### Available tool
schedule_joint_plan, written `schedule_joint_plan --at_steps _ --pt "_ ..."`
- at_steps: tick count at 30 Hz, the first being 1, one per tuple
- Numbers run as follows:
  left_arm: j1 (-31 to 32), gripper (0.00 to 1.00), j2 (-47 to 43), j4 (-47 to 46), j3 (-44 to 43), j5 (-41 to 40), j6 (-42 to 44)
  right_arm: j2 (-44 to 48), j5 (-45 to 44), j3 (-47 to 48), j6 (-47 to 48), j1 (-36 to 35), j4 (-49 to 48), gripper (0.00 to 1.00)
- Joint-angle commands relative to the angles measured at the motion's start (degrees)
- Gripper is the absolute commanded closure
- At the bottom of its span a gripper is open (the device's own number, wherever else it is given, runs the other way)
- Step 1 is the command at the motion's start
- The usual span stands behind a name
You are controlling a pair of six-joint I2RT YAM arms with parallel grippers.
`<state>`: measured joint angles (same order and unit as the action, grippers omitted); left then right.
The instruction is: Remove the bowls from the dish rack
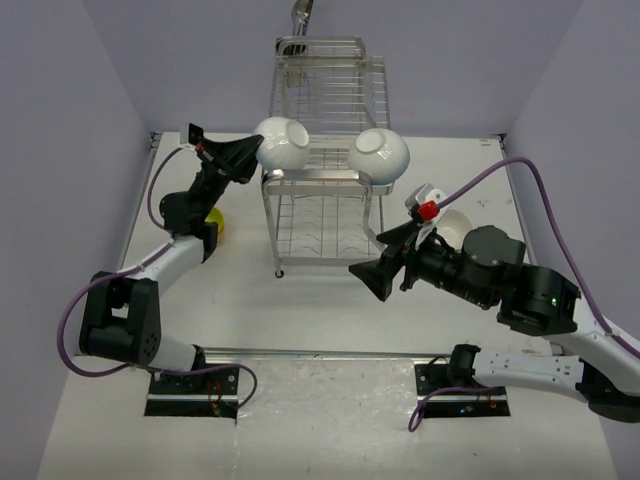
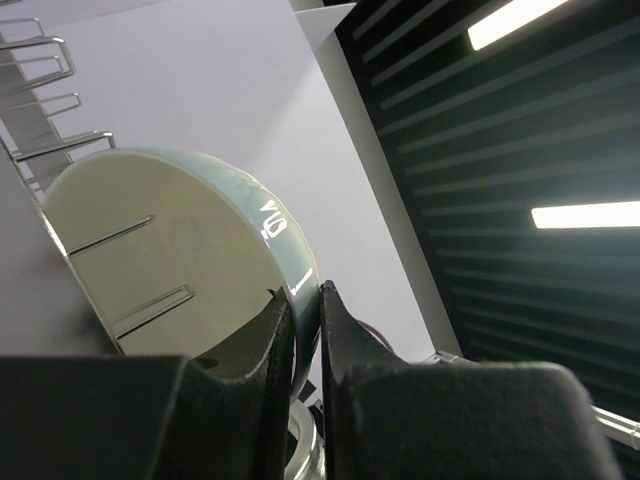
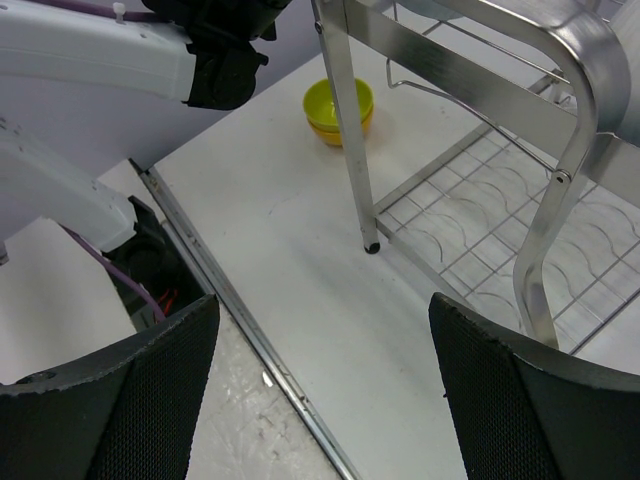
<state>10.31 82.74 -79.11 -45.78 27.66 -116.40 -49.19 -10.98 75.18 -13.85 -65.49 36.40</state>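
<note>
Pinching a white bowl [image 1: 285, 142], left fingers [image 1: 256, 156] clamp its rim; right fingers [image 1: 368, 280] gape empty over the white table [image 1: 300, 310] (lilac walls [image 1: 60, 150])

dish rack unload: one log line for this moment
left gripper shut on white bowl rim at dish rack | right gripper open, empty | second white bowl on rack

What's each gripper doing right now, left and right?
Left gripper: closed on the rim of a white bowl at the dish rack.
Right gripper: open, holding nothing.
</note>
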Motion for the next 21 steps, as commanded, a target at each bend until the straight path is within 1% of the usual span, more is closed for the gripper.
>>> schedule_joint_plan --at_steps 1,9,21 --pt "0.5 1.00 1.3 -0.7 -2.8 -0.7 -0.9 0.7 -0.4 -0.3 1.0 0.2 -1.2 0.14" --pt "1.7 1.00 2.6 -1.1 -6.6 -1.5 -0.1 1.6 -0.6 -0.9 1.1 0.2 -1.3 0.14" --pt "2.7 1.00 4.0 0.4 -13.4 0.0 1.1 1.8 -0.8 -1.3 1.4 0.2 -1.7 0.14"
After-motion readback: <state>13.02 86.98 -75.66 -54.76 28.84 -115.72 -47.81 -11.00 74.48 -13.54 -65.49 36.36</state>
